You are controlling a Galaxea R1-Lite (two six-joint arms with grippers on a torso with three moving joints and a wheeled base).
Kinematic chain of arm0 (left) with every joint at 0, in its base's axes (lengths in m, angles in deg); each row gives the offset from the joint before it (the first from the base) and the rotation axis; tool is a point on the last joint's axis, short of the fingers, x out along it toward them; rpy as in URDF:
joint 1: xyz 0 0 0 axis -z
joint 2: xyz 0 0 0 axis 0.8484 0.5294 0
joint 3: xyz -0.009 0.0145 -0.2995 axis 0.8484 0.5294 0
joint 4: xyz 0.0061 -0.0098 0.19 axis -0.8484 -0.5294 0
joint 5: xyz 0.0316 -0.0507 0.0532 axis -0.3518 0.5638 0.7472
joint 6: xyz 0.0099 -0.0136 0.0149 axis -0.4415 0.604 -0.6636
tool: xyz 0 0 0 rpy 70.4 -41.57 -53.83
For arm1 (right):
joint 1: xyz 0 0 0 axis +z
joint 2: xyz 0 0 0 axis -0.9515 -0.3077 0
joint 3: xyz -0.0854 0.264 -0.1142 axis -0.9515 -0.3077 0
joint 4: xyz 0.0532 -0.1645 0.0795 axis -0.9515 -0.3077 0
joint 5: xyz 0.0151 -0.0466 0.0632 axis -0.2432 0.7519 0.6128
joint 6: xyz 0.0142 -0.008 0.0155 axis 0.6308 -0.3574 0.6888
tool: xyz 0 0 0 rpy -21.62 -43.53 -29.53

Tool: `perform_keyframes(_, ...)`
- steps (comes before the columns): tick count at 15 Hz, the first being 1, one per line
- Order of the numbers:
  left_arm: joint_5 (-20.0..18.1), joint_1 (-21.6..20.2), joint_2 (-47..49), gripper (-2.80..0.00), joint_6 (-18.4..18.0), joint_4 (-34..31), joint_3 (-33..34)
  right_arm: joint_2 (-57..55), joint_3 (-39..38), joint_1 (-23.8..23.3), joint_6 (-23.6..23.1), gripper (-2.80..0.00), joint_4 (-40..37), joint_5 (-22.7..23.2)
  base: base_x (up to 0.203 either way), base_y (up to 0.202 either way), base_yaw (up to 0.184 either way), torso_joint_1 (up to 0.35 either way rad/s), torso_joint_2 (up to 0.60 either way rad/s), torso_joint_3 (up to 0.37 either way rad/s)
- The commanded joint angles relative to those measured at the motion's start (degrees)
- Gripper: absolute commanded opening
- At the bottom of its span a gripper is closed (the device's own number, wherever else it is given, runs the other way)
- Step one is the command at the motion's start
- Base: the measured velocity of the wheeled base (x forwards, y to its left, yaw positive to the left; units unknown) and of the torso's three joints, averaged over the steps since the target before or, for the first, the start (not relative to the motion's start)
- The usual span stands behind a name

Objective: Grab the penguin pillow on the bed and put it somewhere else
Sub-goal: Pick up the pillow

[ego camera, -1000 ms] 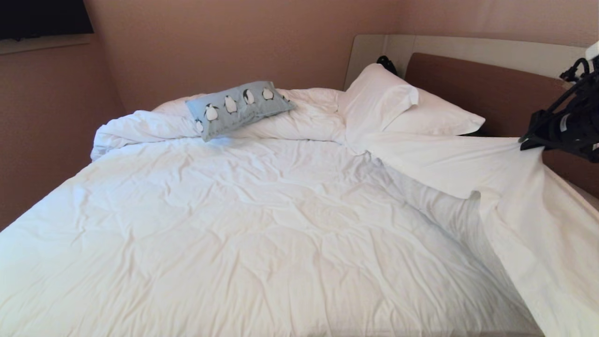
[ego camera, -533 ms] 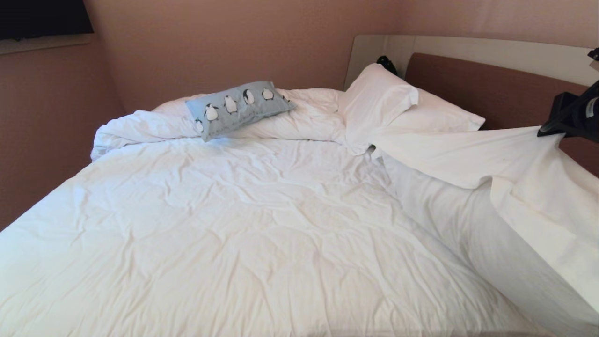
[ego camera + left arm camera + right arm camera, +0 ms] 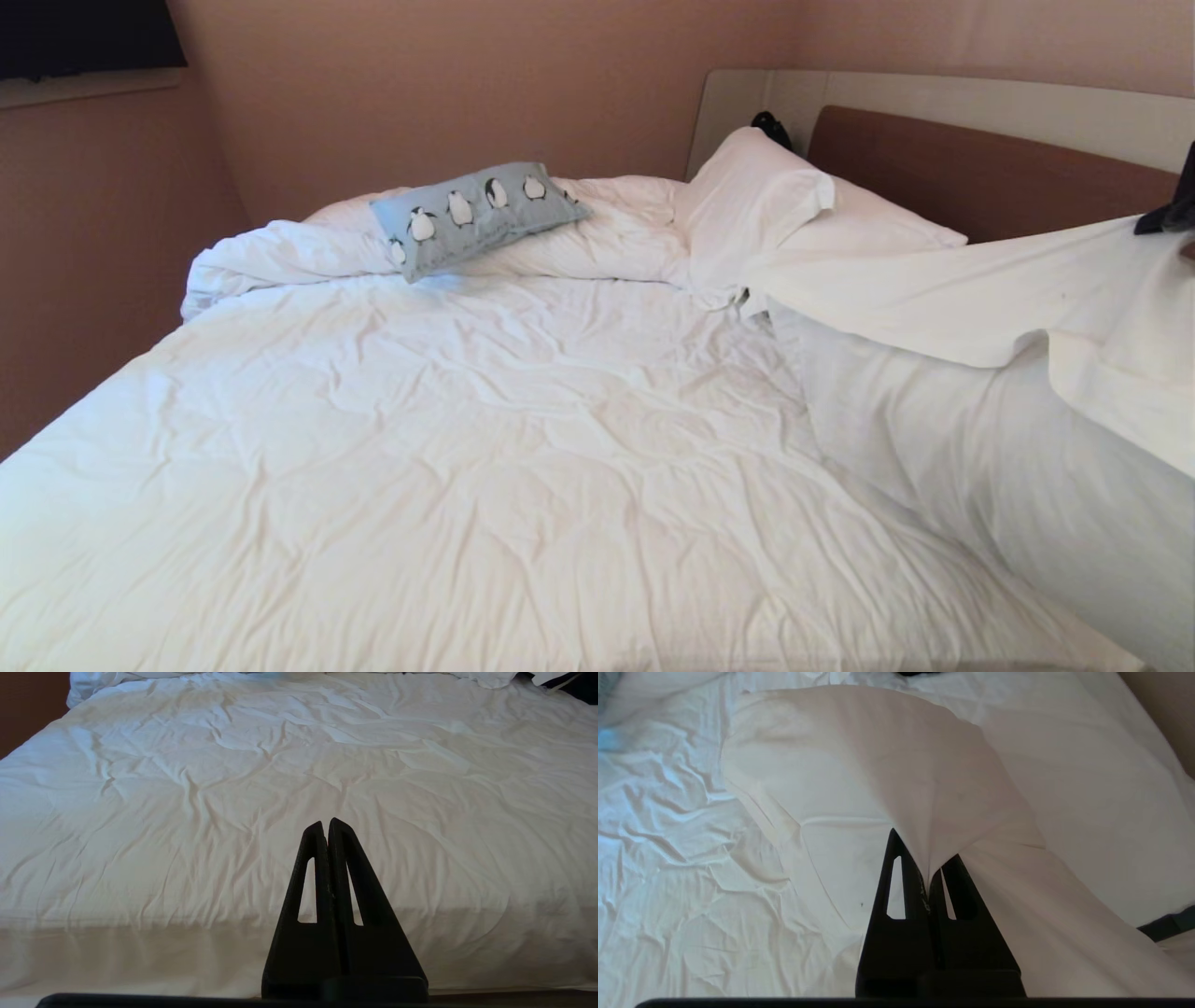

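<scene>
The penguin pillow [image 3: 478,217] is pale grey-blue, printed with a row of black-and-white penguins. My bed [image 3: 523,467] wears a plain white duvet; the sheet [image 3: 887,765] pinched in my right gripper [image 3: 930,877] is a creamier white. The big pillows [image 3: 775,201] are plain white. The headboard [image 3: 980,177] is brown inside a beige panel [image 3: 934,93]. The walls [image 3: 448,84] are dusty pink. My jaws are matt black on both grippers, left gripper [image 3: 326,826] included.

The right tool [image 3: 928,877] pinches a white sheet [image 3: 887,765] — lifted, tented above the rumpled bed [image 3: 668,868].
</scene>
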Motion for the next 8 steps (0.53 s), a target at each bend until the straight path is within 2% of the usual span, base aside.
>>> perform_keyframes(1, 0.05, 0.0, 0.04, -2.8, 0.04, 0.0, 0.0, 3.96, -0.77, -1.5, 0.09, -2.8, -0.12, 0.03, 0.0, 0.0, 0.0, 0.0, 0.0, 0.0)
perform_keyframes(4, 0.05, 0.0, 0.05, -2.8, 0.04, 0.0, 0.0, 5.75, -0.86, -6.39, 0.09, -2.8, 0.32, 0.17, 0.0, 0.0, 0.0, 0.0, 0.0, 0.0)
perform_keyframes(8, 0.05, 0.0, -0.02, -2.8, 0.04, 0.0, 0.0, 8.72, -1.96, -12.22, -0.07, -2.8, 0.56, 4.24, 0.0, 0.0, 0.0, 0.0, 0.0, 0.0)
